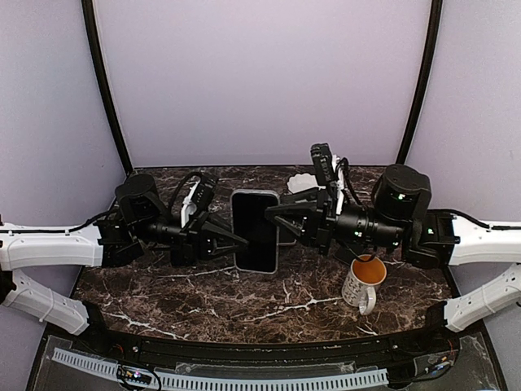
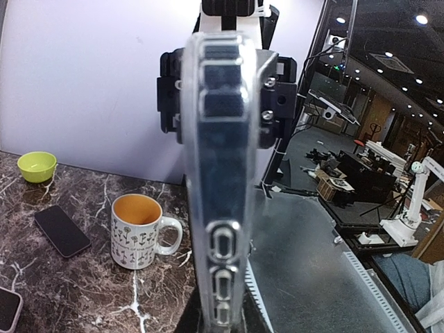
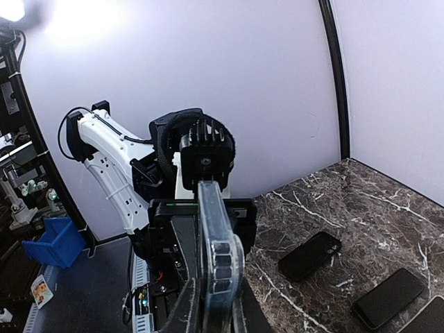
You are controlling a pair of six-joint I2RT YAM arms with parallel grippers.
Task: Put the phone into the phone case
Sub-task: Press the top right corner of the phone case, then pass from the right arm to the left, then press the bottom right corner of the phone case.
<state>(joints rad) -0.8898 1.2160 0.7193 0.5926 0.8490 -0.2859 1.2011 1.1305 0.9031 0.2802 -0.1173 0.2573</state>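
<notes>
A dark phone [image 1: 255,230] with a clear case rim around it hangs above the table between my two grippers. My left gripper [image 1: 236,242] is shut on its left long edge and my right gripper [image 1: 277,217] is opening at its right long edge. In the left wrist view the clear case [image 2: 222,173] stands edge-on, with the dark phone showing inside through the button cut-outs, and the gripper [image 2: 222,323] clamps its near edge. In the right wrist view the cased phone [image 3: 218,257] is edge-on between the right gripper [image 3: 218,320] fingers.
A flowered mug [image 1: 362,281] with an orange inside stands at the right front. A green bowl [image 2: 36,166] and a spare black phone [image 2: 62,230] lie on the marble. A black case [image 3: 310,254] and another dark phone [image 3: 387,297] lie beyond.
</notes>
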